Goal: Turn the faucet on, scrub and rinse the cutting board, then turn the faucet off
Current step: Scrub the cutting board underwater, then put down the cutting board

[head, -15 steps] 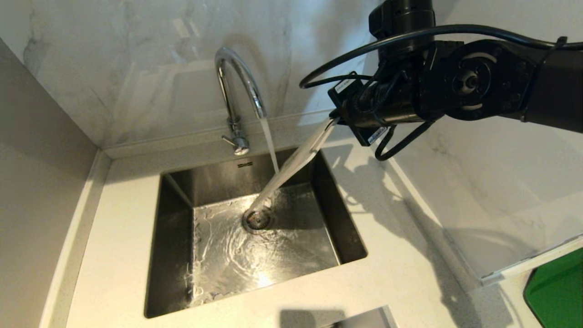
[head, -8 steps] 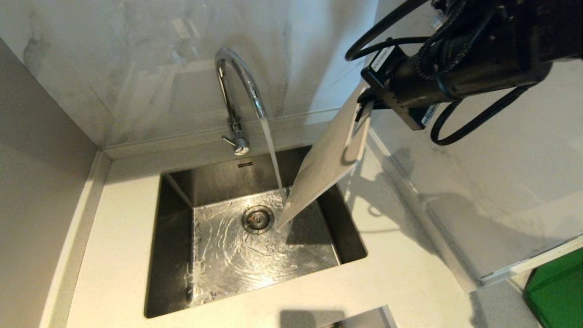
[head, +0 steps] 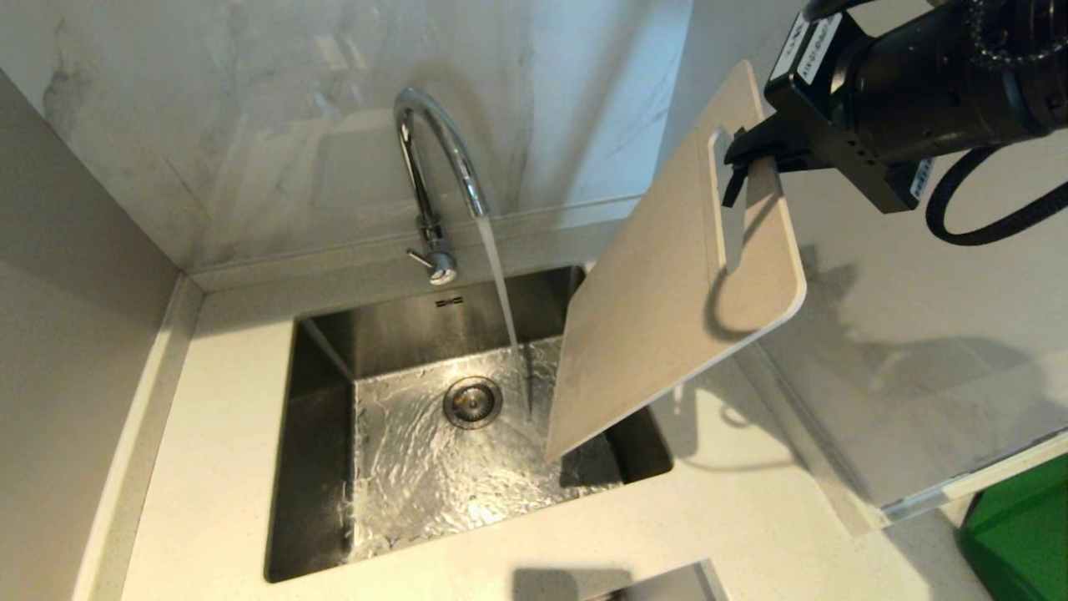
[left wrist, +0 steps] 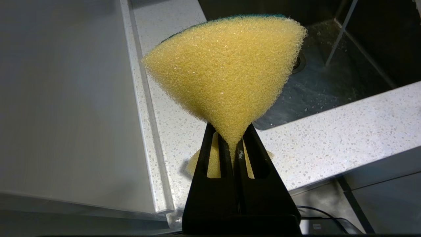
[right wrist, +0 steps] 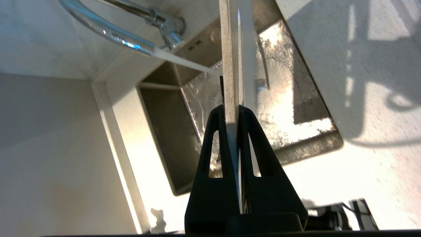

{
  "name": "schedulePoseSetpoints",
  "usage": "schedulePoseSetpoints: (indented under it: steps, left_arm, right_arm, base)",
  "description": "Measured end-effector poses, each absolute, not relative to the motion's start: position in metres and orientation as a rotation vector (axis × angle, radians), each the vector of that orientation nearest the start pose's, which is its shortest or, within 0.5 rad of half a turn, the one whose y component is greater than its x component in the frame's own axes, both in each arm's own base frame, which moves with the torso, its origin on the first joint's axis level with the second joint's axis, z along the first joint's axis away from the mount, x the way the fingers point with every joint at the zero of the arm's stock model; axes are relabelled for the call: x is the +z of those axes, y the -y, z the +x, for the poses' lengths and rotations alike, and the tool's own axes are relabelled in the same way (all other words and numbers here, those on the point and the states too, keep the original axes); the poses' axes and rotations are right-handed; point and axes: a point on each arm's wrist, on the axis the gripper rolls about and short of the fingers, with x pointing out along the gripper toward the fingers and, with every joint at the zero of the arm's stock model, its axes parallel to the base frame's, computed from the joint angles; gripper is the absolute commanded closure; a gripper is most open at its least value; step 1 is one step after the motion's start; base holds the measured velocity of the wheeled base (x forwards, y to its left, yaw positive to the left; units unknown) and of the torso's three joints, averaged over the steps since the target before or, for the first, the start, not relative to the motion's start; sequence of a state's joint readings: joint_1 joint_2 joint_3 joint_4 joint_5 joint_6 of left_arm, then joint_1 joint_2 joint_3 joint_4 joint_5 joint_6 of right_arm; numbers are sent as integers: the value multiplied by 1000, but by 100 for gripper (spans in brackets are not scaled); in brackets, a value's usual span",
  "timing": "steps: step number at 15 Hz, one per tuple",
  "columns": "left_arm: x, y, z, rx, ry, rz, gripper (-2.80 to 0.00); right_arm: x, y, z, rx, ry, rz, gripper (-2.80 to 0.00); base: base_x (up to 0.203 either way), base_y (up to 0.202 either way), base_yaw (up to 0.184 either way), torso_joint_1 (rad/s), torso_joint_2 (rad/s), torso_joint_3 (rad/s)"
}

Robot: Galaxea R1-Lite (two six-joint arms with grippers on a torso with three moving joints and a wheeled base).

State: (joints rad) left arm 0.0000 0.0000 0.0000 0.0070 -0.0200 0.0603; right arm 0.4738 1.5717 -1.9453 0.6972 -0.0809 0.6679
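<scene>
We see the right hand [head: 738, 163] clamped on the handle end of the cutting board [head: 659, 309], one finger through its elongated slot, holding the cream board tilted in the air above the right side of the sink [head: 321, 467]. The board's lower corner hangs over the basin, just beside the stream of water [head: 505, 309] running from the faucet [head: 438, 159]; the stream falls to the basin floor near the drain [head: 472, 401] without striking the board's visible face. From the left wrist view, we see the left hand [left wrist: 234, 144] closed on a yellow sponge [left wrist: 227, 69] with a green backing, pinched into a fan shape above the speckled worktop [left wrist: 329, 138] at the sink's edge.
</scene>
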Motion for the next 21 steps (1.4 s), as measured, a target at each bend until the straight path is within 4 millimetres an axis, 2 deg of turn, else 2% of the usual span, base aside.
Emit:
schedulePoseSetpoints:
  steps: [4, 9, 11, 16, 18, 21]
  left_arm:
    - [75, 0, -23, -20, -1, 68, 0]
    - [76, 1, -23, -26, -1, 92, 0]
    - [84, 1, -26, -53, 2, 106, 0]
    - [143, 3, -44, -155, -47, 108, 0]
    - [174, 4, -38, -188, -74, 104, 0]
    - [221, 7, -16, -306, -111, 93, 0]
  right_arm:
    - [400, -100, 196, 275, -462, 485, 0]
    - [401, -99, 194, 293, -447, 408, 0]
    - [401, -99, 194, 306, -437, 348, 0]
    - [404, -98, 192, 319, -413, 327, 0]
    - [405, -98, 191, 319, -408, 334, 0]
    - [407, -96, 187, 318, -400, 334, 0]
  base:
    - [0, 0, 0, 0, 0, 0]
    - [0, 0, 0, 0, 0, 0]
    - [0, 0, 0, 0, 0, 0]
    - [0, 0, 0, 0, 0, 0]
    - [0, 0, 0, 0, 0, 0]
    - [0, 0, 0, 0, 0, 0]
